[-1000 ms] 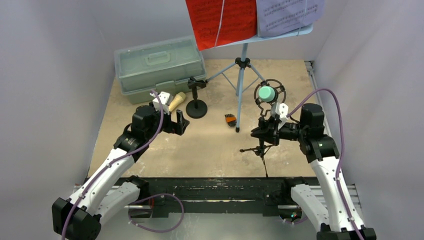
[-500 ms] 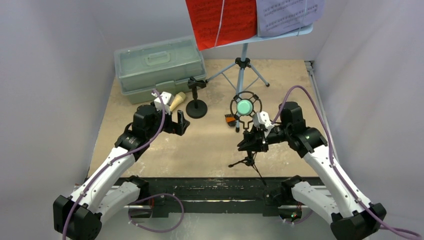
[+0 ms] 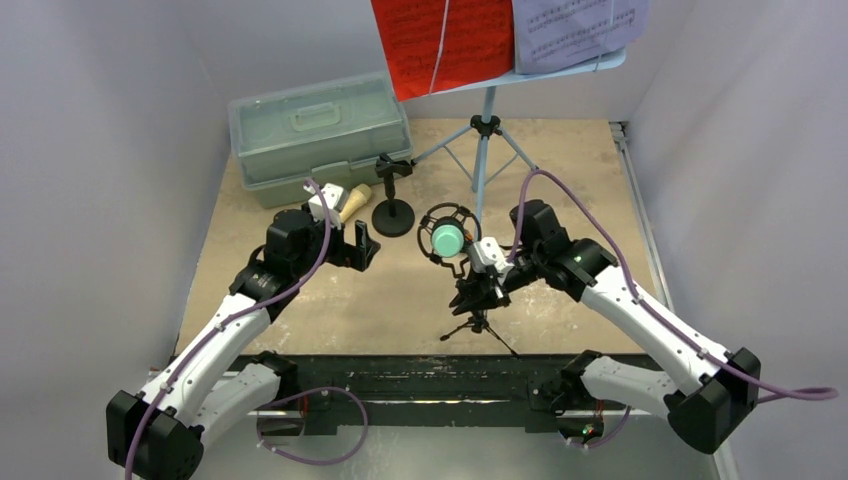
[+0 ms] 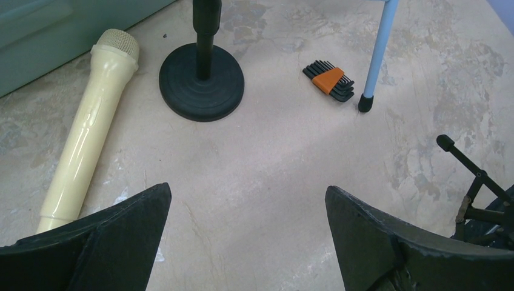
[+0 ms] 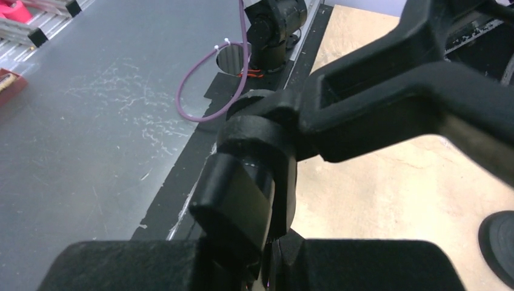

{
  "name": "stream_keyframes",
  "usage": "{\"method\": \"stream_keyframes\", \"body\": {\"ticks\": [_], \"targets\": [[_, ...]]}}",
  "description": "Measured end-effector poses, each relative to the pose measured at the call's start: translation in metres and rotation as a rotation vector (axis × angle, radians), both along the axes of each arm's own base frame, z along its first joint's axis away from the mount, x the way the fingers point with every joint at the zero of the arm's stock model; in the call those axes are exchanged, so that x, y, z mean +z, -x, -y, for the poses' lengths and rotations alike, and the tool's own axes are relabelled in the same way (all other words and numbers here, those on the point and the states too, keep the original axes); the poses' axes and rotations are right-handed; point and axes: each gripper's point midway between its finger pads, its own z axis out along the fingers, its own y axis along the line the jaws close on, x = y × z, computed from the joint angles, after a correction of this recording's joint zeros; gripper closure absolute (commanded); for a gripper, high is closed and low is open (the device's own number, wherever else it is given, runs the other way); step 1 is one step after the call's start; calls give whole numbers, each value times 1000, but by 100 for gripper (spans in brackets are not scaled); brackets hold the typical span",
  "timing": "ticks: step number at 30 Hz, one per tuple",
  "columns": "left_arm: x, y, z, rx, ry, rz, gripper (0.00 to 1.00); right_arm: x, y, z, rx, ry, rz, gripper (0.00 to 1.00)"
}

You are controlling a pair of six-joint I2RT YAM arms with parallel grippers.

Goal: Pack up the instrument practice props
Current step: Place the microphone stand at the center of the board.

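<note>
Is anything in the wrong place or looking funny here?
Yes. A bundle of hex keys in an orange holder lies by the blue music rack's leg; it's a tool, not a music prop. The tan microphone lies flat beside the empty round-base holder.

My left claw hangs wide open, well above the worktop's left half. My right arm stretches toward its middle, claw pinched tight on the mic holder.
</note>
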Motion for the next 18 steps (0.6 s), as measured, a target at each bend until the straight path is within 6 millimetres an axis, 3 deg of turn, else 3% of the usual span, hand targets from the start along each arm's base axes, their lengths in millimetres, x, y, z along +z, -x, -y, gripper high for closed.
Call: {"method": "stream_keyframes", "body": {"ticks": [9, 18], "targets": [[-1, 0, 0, -2, -1, -3, 1, -4, -16, -36, 35, 2, 66, 100], [-1, 1, 1, -8, 1, -5, 1, 1, -44, -60, -15, -55, 93, 100]]}}
